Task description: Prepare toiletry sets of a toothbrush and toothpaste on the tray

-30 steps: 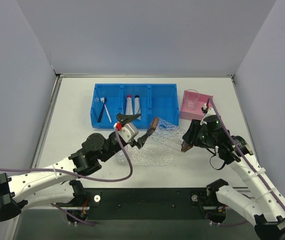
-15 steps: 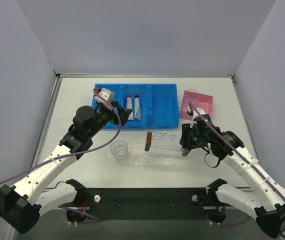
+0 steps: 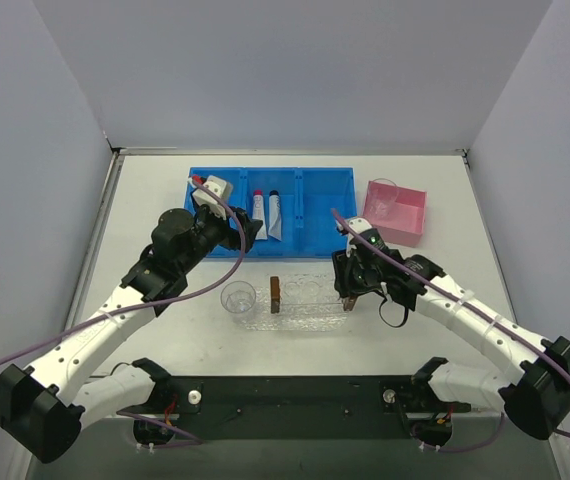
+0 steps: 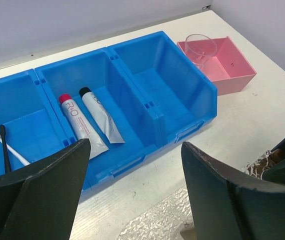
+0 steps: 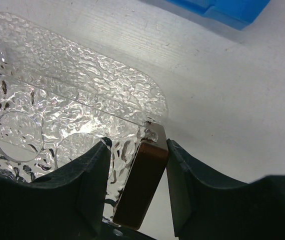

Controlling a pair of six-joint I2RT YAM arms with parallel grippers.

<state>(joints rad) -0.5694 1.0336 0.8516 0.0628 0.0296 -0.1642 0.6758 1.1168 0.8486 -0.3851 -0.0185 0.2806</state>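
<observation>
PROGRESS: no set assembled.
- Worktop [image 3: 145, 200] carries blue bin [image 3: 327, 212]; tray [image 3: 310, 302] lies on worktop in front of bin, no toothbrush or toothpaste on it.
- Both toothpaste tubes [image 3: 265, 215] in middle compartment; both toothbrushes [image 4: 4, 150] in left compartment.
- All four transfers judged outstanding.

POSE:
- Left arm reaches over bin; left gripper [image 4: 135, 146] wide, empty.
- Right arm low; right gripper [image 5: 136, 147] clamped on clear rack's brown end block [image 5: 141, 177].

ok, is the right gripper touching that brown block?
Touching. Right wrist view: right gripper fingers clamp the brown block on both sides, no gap.

Clear, glossy, pebbled plastic tray [image 5: 82, 75]
</observation>
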